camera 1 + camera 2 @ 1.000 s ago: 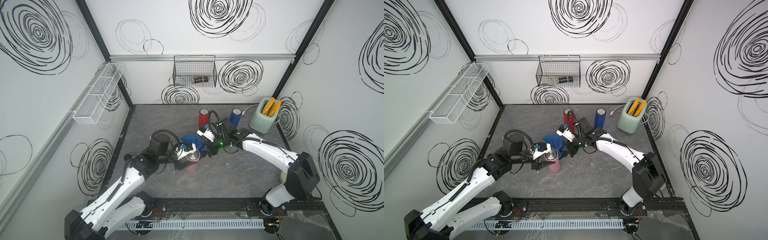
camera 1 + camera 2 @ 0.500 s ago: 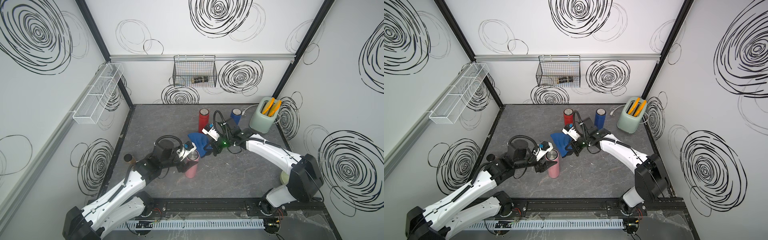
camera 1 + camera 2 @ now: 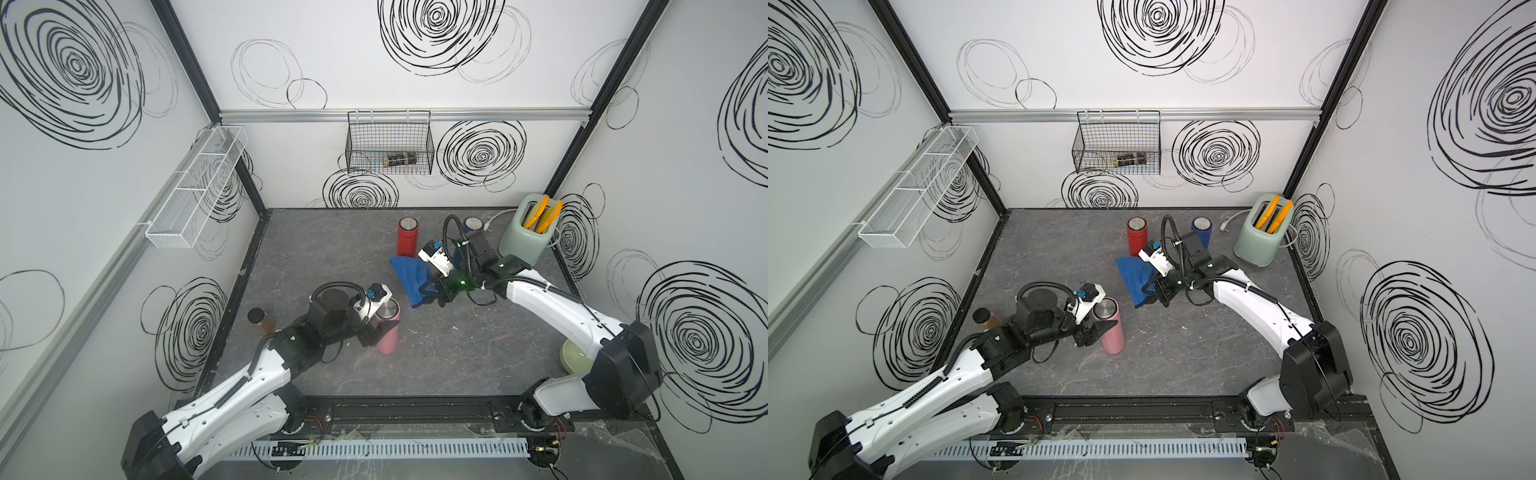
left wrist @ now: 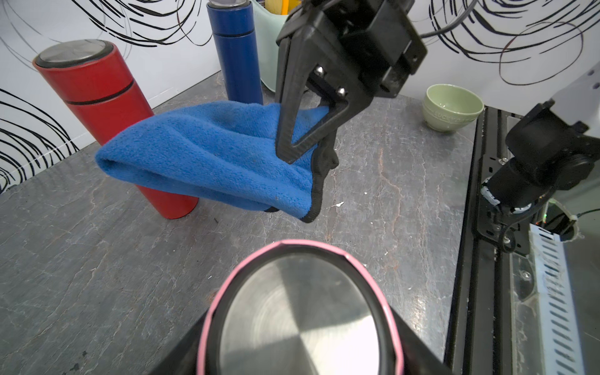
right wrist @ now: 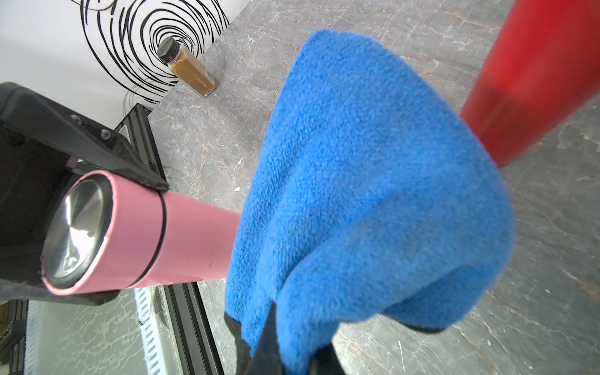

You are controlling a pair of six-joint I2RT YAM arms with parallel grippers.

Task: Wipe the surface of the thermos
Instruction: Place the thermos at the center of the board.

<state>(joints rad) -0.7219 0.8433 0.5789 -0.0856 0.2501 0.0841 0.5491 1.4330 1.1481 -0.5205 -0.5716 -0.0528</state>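
Observation:
The pink thermos (image 3: 390, 332) (image 3: 1112, 332) with a steel lid stands roughly upright near the table's middle front. My left gripper (image 3: 379, 323) (image 3: 1095, 327) is shut on its upper part; in the left wrist view the thermos lid (image 4: 302, 311) fills the space between the black fingers. My right gripper (image 3: 434, 291) (image 3: 1156, 293) (image 4: 305, 159) is shut on a blue cloth (image 3: 409, 276) (image 3: 1133, 274) (image 4: 207, 152) (image 5: 373, 194), which hangs folded above the table, behind and to the right of the thermos (image 5: 146, 233), with a gap between them.
A red thermos (image 3: 407, 237) and a blue thermos (image 3: 473, 224) stand behind the cloth. A green toaster (image 3: 525, 237) is at the back right, a green bowl (image 3: 575, 359) at the right front, a spice jar (image 3: 259, 320) by the left wall. A wire basket (image 3: 390, 145) hangs on the back wall.
The right gripper has carried the cloth away from the thermos top, toward the right and back. The left arm has shifted the pink thermos slightly toward the front.

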